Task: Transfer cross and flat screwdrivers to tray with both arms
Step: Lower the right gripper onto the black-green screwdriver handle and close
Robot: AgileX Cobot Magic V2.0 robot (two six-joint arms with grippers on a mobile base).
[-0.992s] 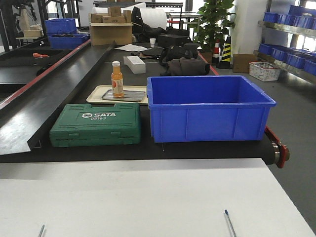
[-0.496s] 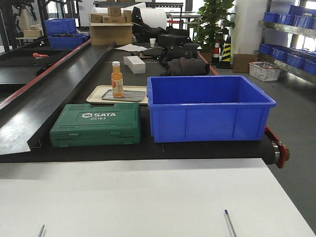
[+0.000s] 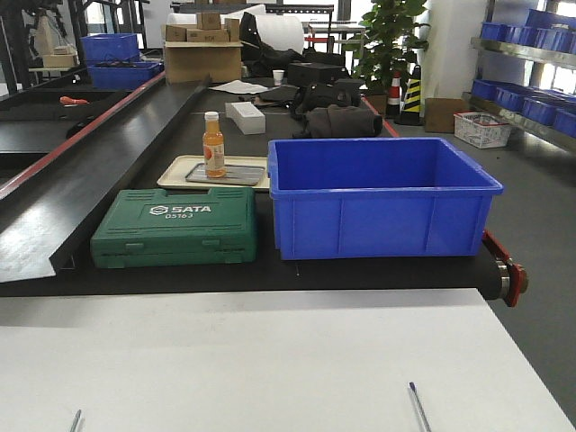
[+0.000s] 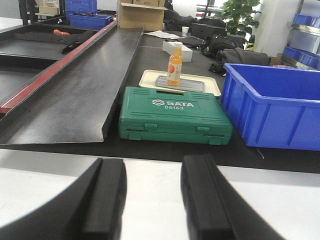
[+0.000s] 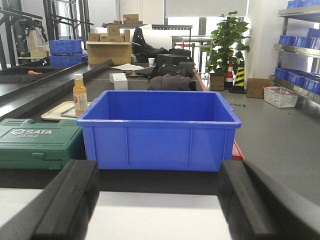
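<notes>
White tabletop (image 3: 270, 360), grey tray (image 3: 243, 173) beyond (bottle (image 3: 213, 144) on it), left claw (image 4: 152, 200) apart, right claw (image 5: 160, 215) apart.

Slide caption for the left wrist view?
Open left end effector over white table, facing green SATA case, bottle on grey tray, blue bin.

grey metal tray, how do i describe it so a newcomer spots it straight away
Find the big blue bin; left of it lies a green SATA case. Just behind that case a beige tray holds the grey metal tray, the flat one with an orange bottle standing on it.
</notes>
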